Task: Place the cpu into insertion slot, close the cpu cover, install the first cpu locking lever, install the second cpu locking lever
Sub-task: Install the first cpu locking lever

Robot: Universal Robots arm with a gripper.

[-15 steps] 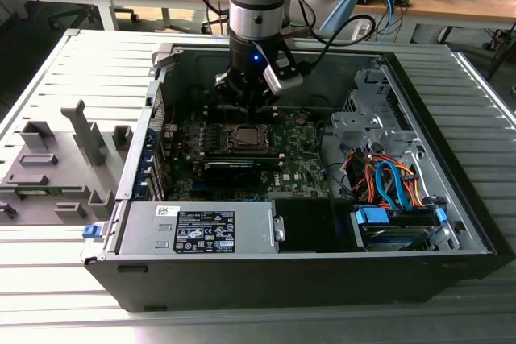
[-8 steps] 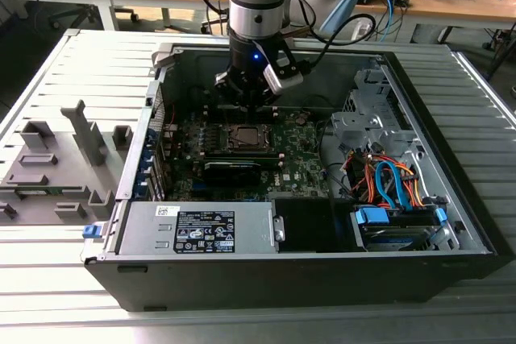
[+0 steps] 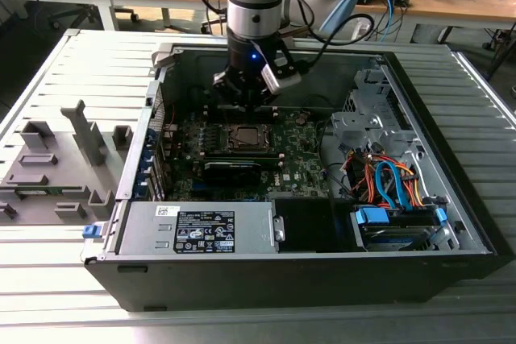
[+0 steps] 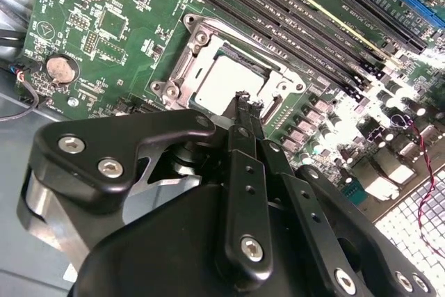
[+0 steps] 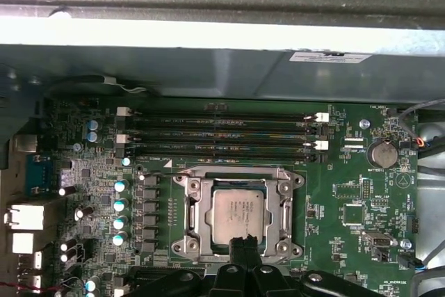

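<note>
The cpu (image 5: 236, 212) lies flat in the insertion slot on the green board, its silver-grey top showing through the cut-out. The slot itself is mostly hidden under it. The cpu cover (image 5: 240, 174) lies down flat as a silver frame around the chip. My gripper (image 5: 243, 243) is shut with nothing between its thin black fingers. Its tips hang just over the chip's edge nearest the wrist, and I cannot tell whether they touch. The second wrist view shows the cpu (image 4: 224, 83) just beyond the gripper (image 4: 245, 100). In the exterior view the gripper (image 3: 246, 101) hovers above the cpu (image 3: 246, 136). The locking levers' positions are unclear.
The board sits inside an open black computer case (image 3: 451, 223). Long black memory slots (image 5: 219, 133) run beside the socket, with the case wall (image 5: 208, 67) behind them. A power supply (image 3: 197, 229) and coloured cables (image 3: 387, 183) fill the front. A grey fixture (image 3: 56, 167) stands at the exterior view's left.
</note>
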